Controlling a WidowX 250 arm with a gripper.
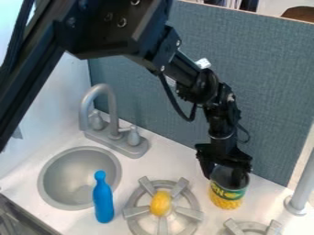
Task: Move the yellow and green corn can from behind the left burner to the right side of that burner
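The black gripper hangs down at the right, in front of the grey-blue panel. Directly below it, its lower end overlaps the upper rim of a can with a green label and yellow corn pictured on it. The can is upright or nearly so, its dark open top partly hidden by the gripper. Whether the gripper holds the can or only touches it, I cannot tell. Left of the can, a yellow oval object lies on a grey stove burner.
A blue bottle stands by the round grey sink, below the grey faucet. The upright panel borders the counter behind. Another burner and a grey post are at lower right.
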